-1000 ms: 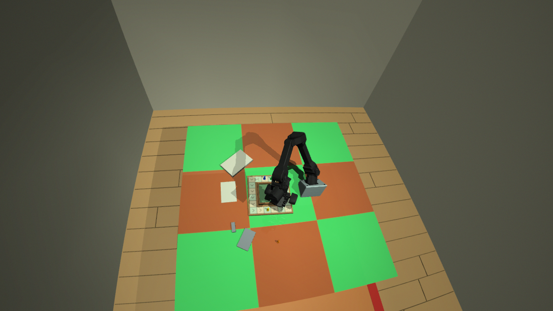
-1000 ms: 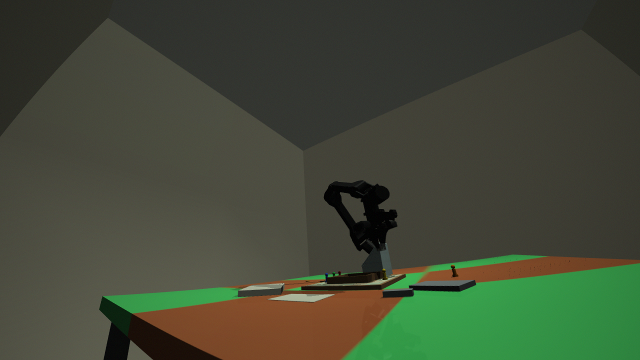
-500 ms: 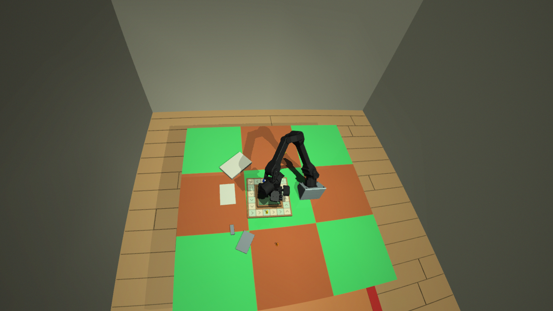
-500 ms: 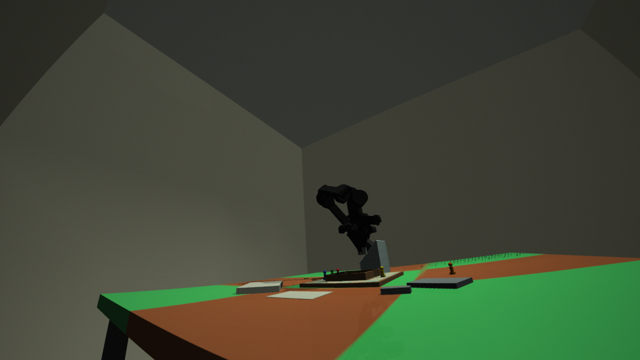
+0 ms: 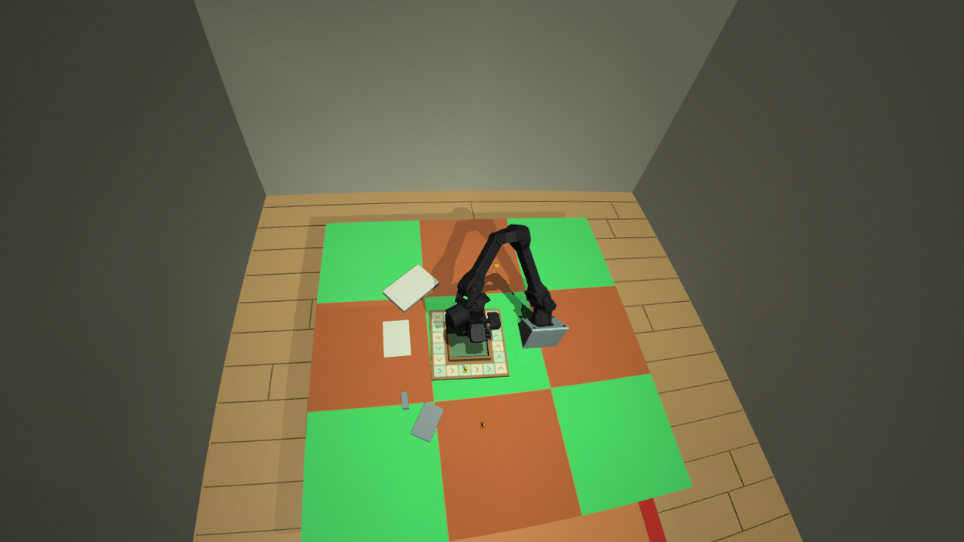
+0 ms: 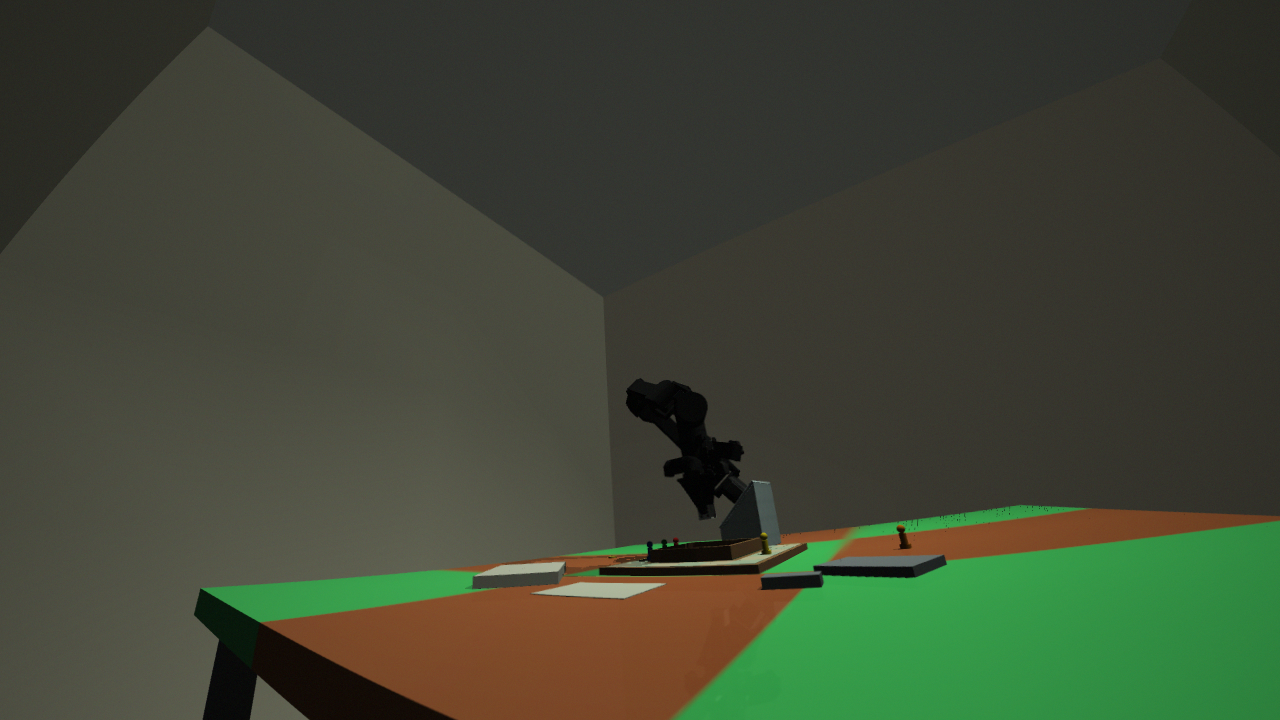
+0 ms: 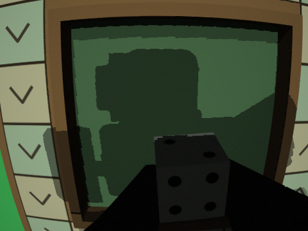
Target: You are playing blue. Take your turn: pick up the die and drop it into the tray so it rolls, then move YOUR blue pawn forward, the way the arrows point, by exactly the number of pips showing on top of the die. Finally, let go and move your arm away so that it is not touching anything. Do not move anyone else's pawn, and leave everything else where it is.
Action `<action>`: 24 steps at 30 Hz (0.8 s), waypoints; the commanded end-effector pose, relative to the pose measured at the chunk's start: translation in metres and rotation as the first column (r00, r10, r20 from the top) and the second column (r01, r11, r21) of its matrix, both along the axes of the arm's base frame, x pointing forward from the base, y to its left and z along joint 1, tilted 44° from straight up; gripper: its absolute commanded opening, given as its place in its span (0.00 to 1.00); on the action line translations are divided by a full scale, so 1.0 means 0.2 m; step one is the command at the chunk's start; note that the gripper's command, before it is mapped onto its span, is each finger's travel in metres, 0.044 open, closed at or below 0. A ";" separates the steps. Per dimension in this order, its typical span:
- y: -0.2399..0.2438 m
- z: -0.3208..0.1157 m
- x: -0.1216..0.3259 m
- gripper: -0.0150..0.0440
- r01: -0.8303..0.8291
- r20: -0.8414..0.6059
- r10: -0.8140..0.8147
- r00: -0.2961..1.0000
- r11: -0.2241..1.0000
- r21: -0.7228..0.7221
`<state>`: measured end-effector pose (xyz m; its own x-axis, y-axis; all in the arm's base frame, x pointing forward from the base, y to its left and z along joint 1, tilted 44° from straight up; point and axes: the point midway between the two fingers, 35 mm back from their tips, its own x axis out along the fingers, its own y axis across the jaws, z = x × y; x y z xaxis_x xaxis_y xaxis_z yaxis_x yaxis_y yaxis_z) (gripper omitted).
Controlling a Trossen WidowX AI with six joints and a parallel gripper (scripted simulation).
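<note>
My gripper (image 6: 707,514) (image 7: 187,171) is shut on the die, above the tray. The dark-looking die (image 7: 192,174) shows two pips on one face and four on another. The brown tray (image 5: 469,359) (image 6: 702,552) (image 7: 170,9) has a green floor, with nothing lying on the part seen in the wrist view. It sits in the middle of the arrowed board (image 5: 469,377) (image 6: 680,570) (image 7: 22,75). The blue pawn (image 6: 649,545) looks dark and stands at the board's far-left side in the exterior view; the arm hides it in the top view.
Green (image 6: 664,543) and red (image 6: 675,541) pawns stand beside the blue one. A yellow pawn (image 5: 465,369) (image 6: 765,542) stands on the front row. An orange pawn (image 5: 482,425) (image 6: 903,537), a white box (image 5: 410,287), a white sheet (image 5: 397,338) and grey blocks (image 5: 427,421) (image 5: 404,400) are off the board.
</note>
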<state>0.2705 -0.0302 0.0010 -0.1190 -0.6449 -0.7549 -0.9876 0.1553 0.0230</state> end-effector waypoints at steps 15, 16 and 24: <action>-0.02 -0.05 -0.05 0.25 0.045 0.010 -0.058 0.998 0.853 0.520; -0.02 -0.06 -0.05 0.25 0.038 0.019 -0.057 0.998 0.837 0.546; -0.03 -0.06 -0.05 0.25 -0.051 0.121 -0.049 0.991 0.707 0.705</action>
<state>0.2604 -0.0369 -0.0122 -0.0373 0.0224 -0.9991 -0.9870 0.1557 0.0403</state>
